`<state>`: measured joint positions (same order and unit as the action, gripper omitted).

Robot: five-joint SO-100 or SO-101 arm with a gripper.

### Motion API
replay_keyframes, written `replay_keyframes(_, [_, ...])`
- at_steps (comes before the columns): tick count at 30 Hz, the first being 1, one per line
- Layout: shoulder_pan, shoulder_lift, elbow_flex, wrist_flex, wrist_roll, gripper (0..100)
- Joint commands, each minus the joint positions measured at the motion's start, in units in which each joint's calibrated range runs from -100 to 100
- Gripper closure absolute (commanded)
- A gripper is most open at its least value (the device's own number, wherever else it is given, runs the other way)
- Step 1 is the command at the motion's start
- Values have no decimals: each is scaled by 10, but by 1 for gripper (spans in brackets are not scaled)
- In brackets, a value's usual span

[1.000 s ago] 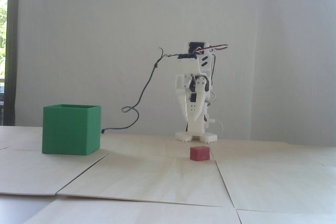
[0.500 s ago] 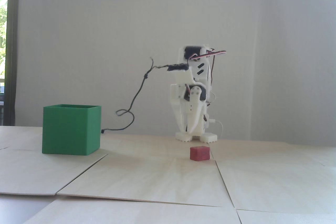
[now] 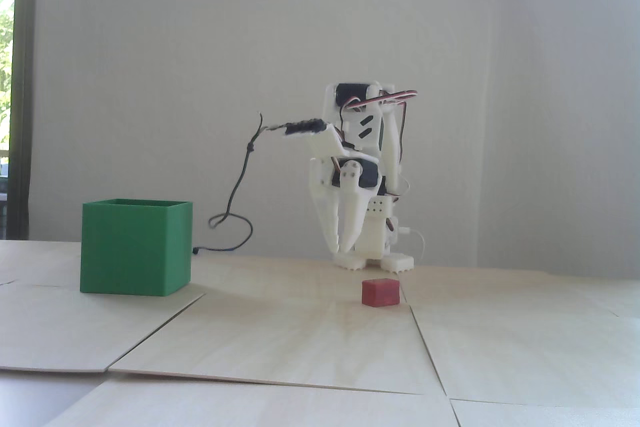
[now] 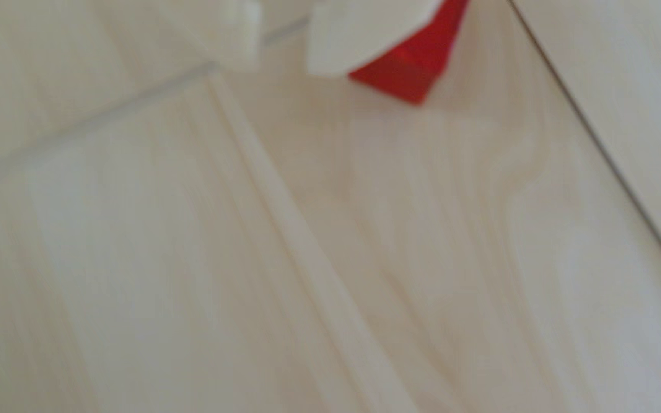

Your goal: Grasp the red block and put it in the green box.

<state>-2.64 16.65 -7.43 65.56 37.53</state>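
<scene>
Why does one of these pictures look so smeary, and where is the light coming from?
The wrist view is blurred throughout: the small dark-red block and the white fingers above it have soft edges. The fixed view is sharper; bright daylight washes out the window strip at its left edge, and the large green plastic box throws only a faint shadow on the pale wooden table.

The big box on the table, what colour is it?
Plain green, clearest in the fixed view.
</scene>
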Motion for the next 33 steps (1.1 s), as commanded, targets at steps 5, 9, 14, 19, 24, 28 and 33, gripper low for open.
replay_keyframes(5, [0, -9, -45, 116, -162, 98])
replay_keyframes(9, [-1, -7, -48, 103, -170, 97])
replay_keyframes(14, [7, 62, -142, 21, -171, 97])
replay_keyframes(19, [36, 154, -293, 73, -173, 98])
replay_keyframes(24, [42, 216, -401, 131, -171, 97])
replay_keyframes(28, [42, 228, -426, 134, -170, 97])
replay_keyframes(33, [27, 206, -424, 134, -168, 97])
